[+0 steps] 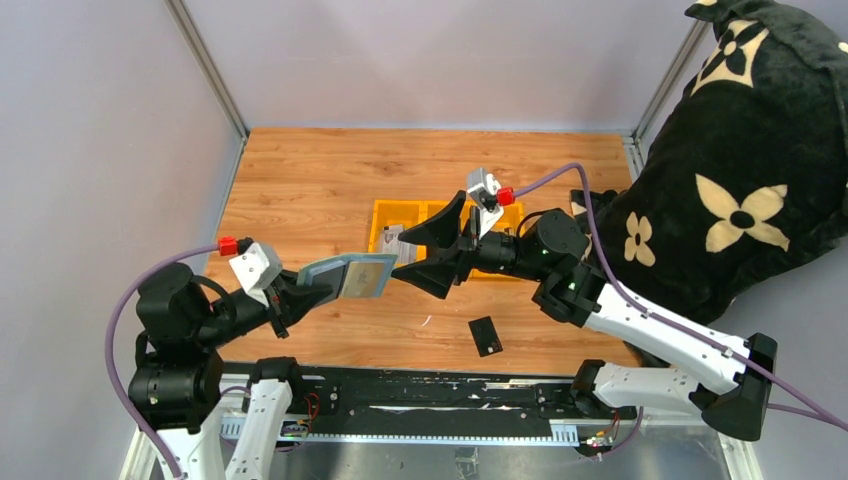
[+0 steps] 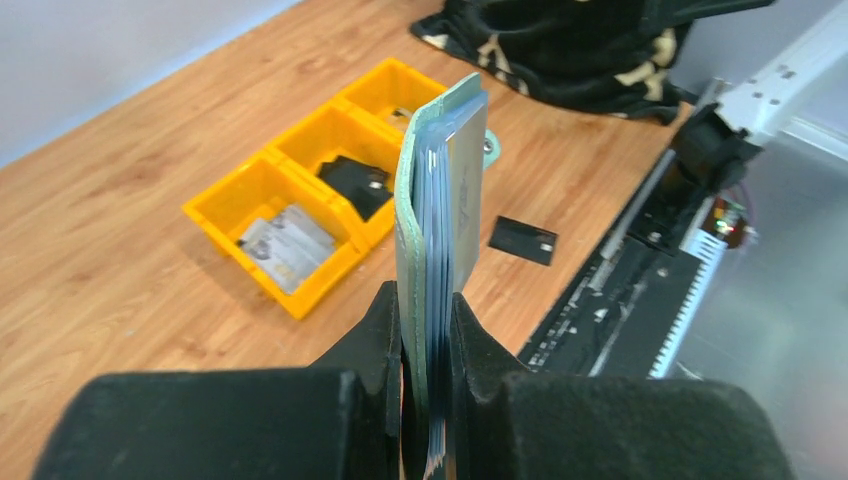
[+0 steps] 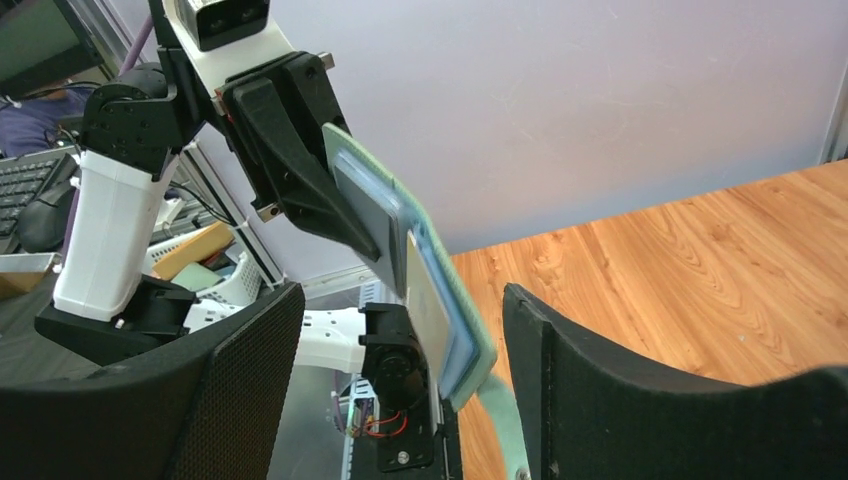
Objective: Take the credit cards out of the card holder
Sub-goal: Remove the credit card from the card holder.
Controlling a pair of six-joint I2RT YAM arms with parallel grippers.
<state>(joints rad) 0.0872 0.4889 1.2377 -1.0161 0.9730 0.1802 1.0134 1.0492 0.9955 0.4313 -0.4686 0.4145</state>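
Above the near edge of the bench, we see the left hand clamping the card holder, the right hand spread wide.

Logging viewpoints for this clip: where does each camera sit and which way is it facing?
Top external: above and behind, looking down at the table; both arms show.
Left wrist: looks along the left gripper, shut on the card holder, towards the yellow bins.
Right wrist: faces the left arm between the open right gripper fingers.
Shared: all three show the card holder.
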